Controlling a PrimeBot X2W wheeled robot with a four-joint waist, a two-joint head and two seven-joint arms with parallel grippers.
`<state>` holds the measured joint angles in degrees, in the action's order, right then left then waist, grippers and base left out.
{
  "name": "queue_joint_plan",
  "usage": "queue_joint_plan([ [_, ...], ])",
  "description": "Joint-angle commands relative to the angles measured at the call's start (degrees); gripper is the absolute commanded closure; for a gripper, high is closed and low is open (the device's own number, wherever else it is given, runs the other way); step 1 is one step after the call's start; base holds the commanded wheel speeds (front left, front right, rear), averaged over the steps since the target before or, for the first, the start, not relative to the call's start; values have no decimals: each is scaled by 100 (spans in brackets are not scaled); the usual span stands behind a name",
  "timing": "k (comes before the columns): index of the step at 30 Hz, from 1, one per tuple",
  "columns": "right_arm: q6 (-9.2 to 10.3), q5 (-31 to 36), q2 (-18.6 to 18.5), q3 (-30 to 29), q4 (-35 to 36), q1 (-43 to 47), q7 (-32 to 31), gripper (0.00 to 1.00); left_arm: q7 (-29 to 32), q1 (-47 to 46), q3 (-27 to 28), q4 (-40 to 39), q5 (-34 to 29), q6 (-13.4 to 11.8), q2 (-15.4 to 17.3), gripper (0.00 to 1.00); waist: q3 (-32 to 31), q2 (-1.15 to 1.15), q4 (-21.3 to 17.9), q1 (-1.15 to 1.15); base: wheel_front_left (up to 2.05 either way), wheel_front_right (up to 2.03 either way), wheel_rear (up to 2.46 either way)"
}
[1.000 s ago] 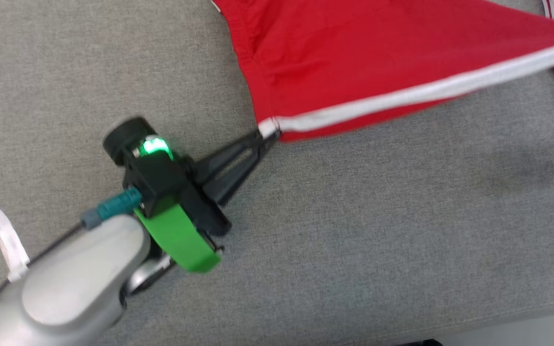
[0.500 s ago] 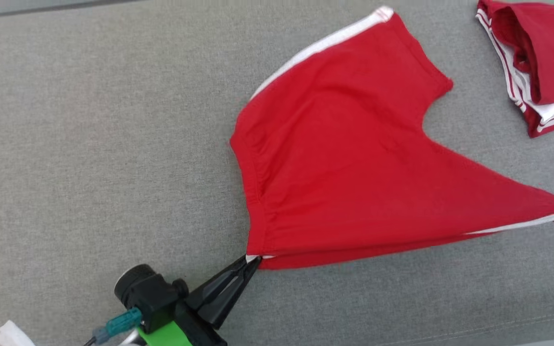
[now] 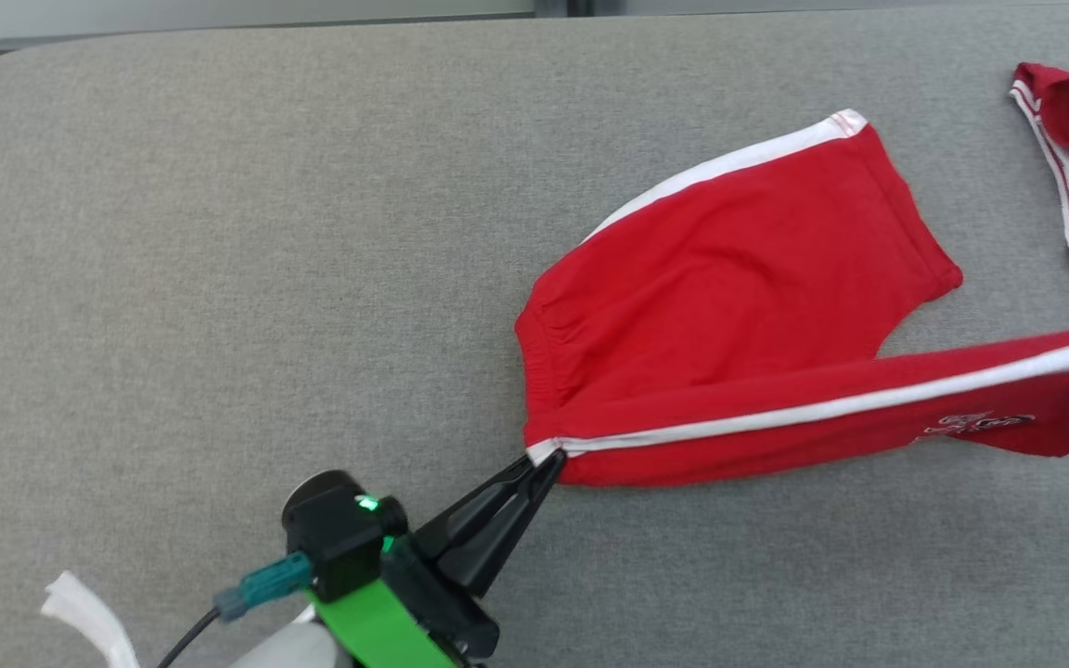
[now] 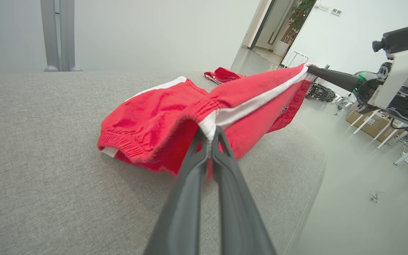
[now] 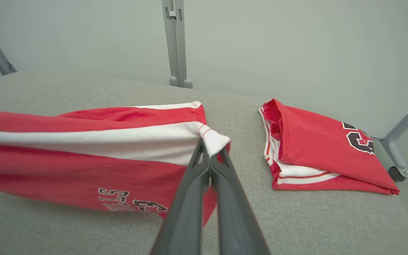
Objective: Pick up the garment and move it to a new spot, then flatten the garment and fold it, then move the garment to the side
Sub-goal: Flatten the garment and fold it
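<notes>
The jaws of the left gripper (image 3: 542, 462) are pressed shut on the waistband corner of the red shorts (image 3: 739, 297), at lower centre of the head view. The jaws of the right gripper (image 5: 210, 148) are clamped on the hem end of the white side stripe, mid-frame in the right wrist view. One edge is stretched and raised between the grips. The other leg is laid on the grey cushioned surface (image 3: 219, 278). A folded red jersey (image 5: 317, 148) is seen at the right, apart from the shorts.
</notes>
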<state>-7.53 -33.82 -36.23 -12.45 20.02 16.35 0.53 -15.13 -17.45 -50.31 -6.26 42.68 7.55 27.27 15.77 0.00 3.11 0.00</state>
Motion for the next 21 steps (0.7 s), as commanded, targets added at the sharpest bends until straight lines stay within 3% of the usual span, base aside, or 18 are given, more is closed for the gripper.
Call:
queue_joint_plan([
  [1,8,23,-142,53,-97,-292,-182,100,0,-258,-108,138,135,-16,-117,100,251,0,282,0,0,0,0],
  [6,8,28,-848,253,-518,-1214,-778,100,0,-987,-513,595,1246,-15,-525,100,594,0,549,0,0,0,0],
  [14,8,-355,-1739,782,-1166,-2536,-1248,100,109,-2089,-882,962,2806,-15,-751,100,1067,0,859,0,0,0,0],
  [21,8,-563,-2061,1759,-1841,-3809,-1403,100,132,-2815,-1050,1705,3277,-16,-803,100,1401,0,964,0,0,0,0],
])
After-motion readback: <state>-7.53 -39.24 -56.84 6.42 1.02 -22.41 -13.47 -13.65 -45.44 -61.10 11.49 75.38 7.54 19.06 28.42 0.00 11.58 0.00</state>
